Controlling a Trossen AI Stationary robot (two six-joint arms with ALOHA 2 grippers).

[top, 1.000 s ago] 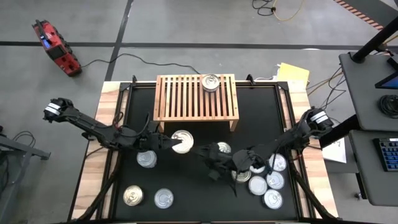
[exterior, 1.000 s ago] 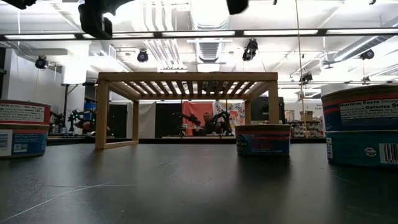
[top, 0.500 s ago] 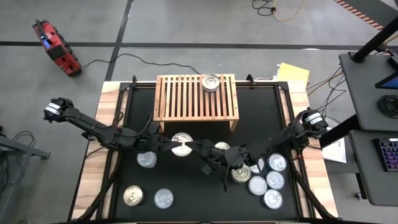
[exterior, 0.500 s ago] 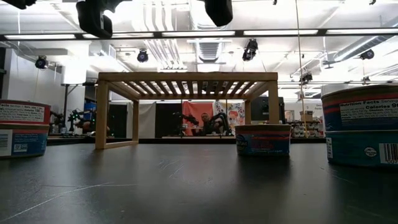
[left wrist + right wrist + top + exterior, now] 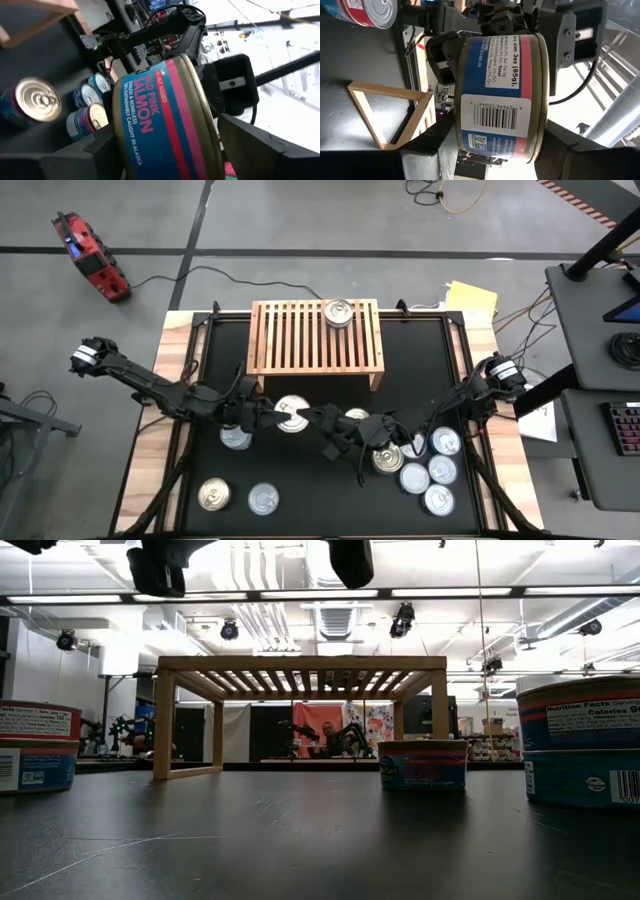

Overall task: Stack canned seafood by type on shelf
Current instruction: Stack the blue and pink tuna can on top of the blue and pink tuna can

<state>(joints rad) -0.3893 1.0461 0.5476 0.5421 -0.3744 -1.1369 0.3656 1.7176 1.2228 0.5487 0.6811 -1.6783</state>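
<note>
Salmon can (image 5: 291, 413) midair betw L/R arms, both gripping.

This is a robotics lab or workshop hall. Around the black-topped table (image 5: 320, 430) the floor is bare grey concrete with dark tape lines and loose cables (image 5: 440, 195). Right of the table stands a desk with a keyboard (image 5: 622, 425); beyond its far left corner lies a red tool (image 5: 88, 253). Above hang exposed ducts (image 5: 265, 620) and strip lights (image 5: 320, 593).

Blue-and-pink salmon can (image 5: 160, 125), gold lid; light-wood slatted shelf (image 5: 315, 336).
</note>
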